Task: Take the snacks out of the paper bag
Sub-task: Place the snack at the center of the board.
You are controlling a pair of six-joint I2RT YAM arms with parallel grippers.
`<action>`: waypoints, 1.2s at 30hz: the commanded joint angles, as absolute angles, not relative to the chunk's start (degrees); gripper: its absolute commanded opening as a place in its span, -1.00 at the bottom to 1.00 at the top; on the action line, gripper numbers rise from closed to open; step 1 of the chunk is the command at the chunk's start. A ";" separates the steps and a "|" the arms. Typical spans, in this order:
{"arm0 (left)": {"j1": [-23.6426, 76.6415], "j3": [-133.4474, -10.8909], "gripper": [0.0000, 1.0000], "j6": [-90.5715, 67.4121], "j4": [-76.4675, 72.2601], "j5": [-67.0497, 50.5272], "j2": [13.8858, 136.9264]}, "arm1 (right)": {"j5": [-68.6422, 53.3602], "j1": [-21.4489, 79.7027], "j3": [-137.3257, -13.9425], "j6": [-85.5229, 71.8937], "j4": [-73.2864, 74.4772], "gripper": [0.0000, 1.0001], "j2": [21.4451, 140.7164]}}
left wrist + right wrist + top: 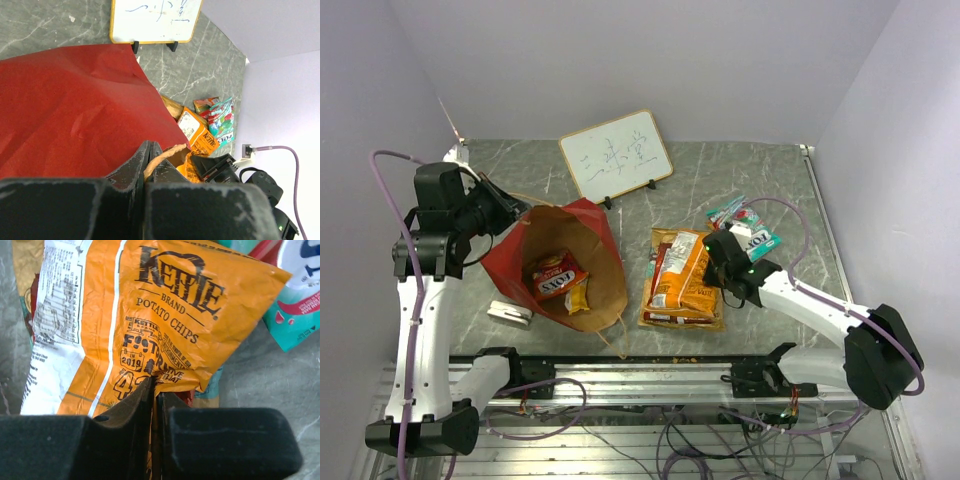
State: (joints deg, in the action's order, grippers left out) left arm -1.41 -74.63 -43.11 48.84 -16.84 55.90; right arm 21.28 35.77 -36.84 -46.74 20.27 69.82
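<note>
The red paper bag [515, 255] lies open on the table, its brown inside facing the camera, with a red FOX'S packet [554, 274] and a small yellow packet [578, 296] in it. My left gripper [512, 215] is shut on the bag's rim and twisted handle [165, 155] at its far left corner. My right gripper [720, 250] is shut on the edge of an orange Kettle chips packet [160, 320], which lies on a pile of packets [682, 280] right of the bag. Teal packets [745, 222] lie behind the right gripper.
A white framed writing board [616, 154] stands at the back. A small white object [509, 313] lies at the bag's near left. The table's front rail with cables runs along the near edge.
</note>
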 commanded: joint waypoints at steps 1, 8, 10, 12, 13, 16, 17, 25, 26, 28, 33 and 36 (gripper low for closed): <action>-1.61 -74.91 -0.86 -43.62 48.50 -17.15 54.29 | 17.88 35.18 -35.68 -37.31 16.76 -0.78 69.33; -1.58 -74.53 -0.86 -43.90 48.69 -17.39 54.42 | 15.42 34.28 -36.30 -30.77 13.71 -0.71 70.55; -1.58 -75.15 -0.86 -43.93 48.78 -17.50 54.80 | 14.39 33.82 -36.15 -30.39 13.37 -0.69 70.78; -1.59 -75.49 -0.86 -43.95 48.50 -17.87 55.23 | 13.58 33.39 -35.94 -30.12 13.18 -0.68 71.04; -1.58 -75.45 -0.86 -44.02 48.39 -18.11 55.40 | 13.39 33.20 -36.02 -30.18 13.55 -0.68 71.02; -1.59 -75.03 -0.87 -44.43 47.75 -19.02 55.54 | 13.32 32.96 -35.97 -30.21 15.11 -0.63 70.67; -1.60 -74.93 -0.87 -44.45 47.65 -19.18 55.48 | 13.49 32.89 -35.95 -30.37 15.81 -0.60 70.40; -1.64 -74.45 -0.86 -43.95 47.82 -19.67 55.25 | 12.46 32.89 -41.27 -29.91 23.31 -0.08 67.67; -1.59 -74.40 -0.86 -43.88 47.80 -19.71 55.28 | 12.28 32.92 -42.05 -29.98 24.27 0.02 67.38; -1.58 -74.34 -0.86 -43.82 47.62 -19.81 55.26 | 11.35 32.87 -44.19 -29.88 26.12 0.27 66.46; -1.59 -74.60 -0.86 -43.47 47.80 -19.80 55.41 | 9.70 32.87 -48.48 -28.17 29.36 0.55 64.33; -1.61 -74.59 -0.86 -43.45 47.84 -19.70 55.36 | 8.43 32.87 -51.08 -26.07 30.59 0.67 63.23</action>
State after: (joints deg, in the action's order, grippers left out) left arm -1.41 -74.61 -43.94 49.10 -18.65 55.61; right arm 10.50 33.17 -47.40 -29.10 27.16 65.23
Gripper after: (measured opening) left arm 0.075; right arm 0.799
